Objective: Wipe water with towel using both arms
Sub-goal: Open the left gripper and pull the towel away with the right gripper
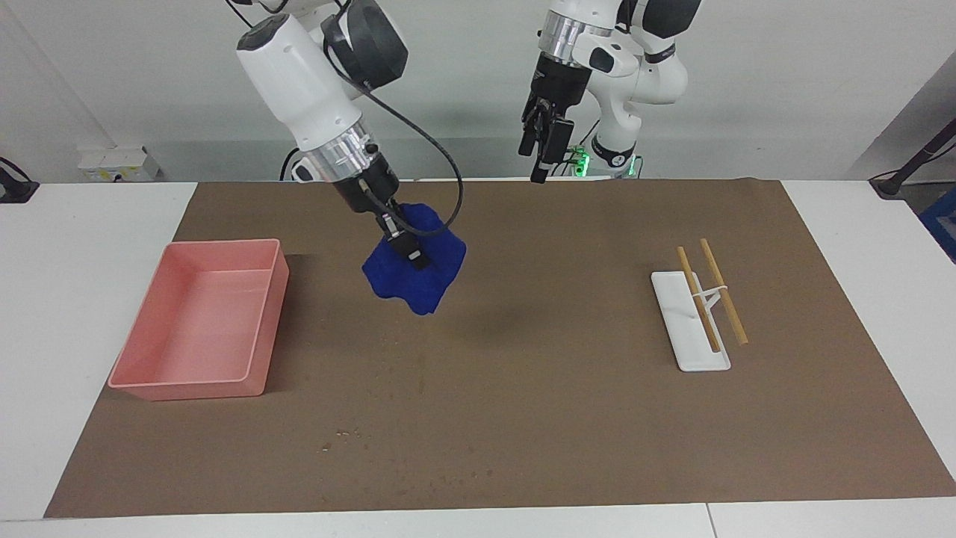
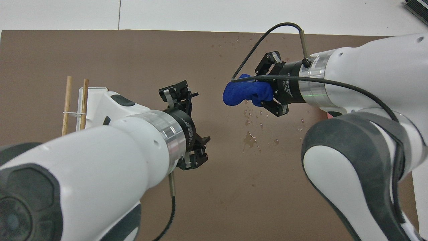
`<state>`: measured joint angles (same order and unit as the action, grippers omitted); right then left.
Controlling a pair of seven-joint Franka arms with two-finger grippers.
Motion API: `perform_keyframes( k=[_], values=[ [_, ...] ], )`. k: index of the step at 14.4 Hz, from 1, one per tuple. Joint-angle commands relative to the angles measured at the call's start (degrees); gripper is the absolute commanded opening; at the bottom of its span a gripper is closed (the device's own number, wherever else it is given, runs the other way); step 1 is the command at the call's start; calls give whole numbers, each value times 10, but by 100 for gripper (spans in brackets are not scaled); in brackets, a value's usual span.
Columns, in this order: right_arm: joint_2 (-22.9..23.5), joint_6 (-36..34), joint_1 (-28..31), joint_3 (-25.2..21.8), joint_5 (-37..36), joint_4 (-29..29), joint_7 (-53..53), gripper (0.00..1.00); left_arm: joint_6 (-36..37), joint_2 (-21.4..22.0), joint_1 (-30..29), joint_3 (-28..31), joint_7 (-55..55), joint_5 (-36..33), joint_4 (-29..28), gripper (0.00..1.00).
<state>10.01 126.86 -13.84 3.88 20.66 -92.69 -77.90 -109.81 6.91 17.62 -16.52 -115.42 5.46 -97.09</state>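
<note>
The blue towel (image 1: 409,273) (image 2: 242,93) hangs crumpled in the air over the brown mat, beside the pink tray. My right gripper (image 1: 407,250) (image 2: 269,92) is shut on its upper part. Water (image 2: 250,140) lies as small glistening droplets on the mat under and near the towel, with more specks (image 1: 347,433) toward the mat's edge farthest from the robots. My left gripper (image 1: 535,164) (image 2: 197,124) is open and holds nothing. It hangs high over the middle of the mat, well apart from the towel.
A pink tray (image 1: 198,321) stands on the mat toward the right arm's end. A white holder (image 1: 691,321) with two wooden sticks (image 2: 75,110) lies toward the left arm's end. The brown mat (image 1: 523,418) covers most of the white table.
</note>
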Motion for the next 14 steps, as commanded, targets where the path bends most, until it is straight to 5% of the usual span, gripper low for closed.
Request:
perform_keyframes(
  k=[1,7,11,14],
  values=[
    [59,80,14,5,-39,9,62,0,61,21,-21,5,179,-2,-8,100],
    [175,286,23,4,-54,11,178,0,199,33,-98,43,569,-3,-8,100],
    [240,359,14,4,-53,8,175,0,230,37,-143,46,740,-5,-13,100],
    [242,360,3,4,-51,-38,167,0,231,42,-182,48,844,-6,-20,100]
  ],
)
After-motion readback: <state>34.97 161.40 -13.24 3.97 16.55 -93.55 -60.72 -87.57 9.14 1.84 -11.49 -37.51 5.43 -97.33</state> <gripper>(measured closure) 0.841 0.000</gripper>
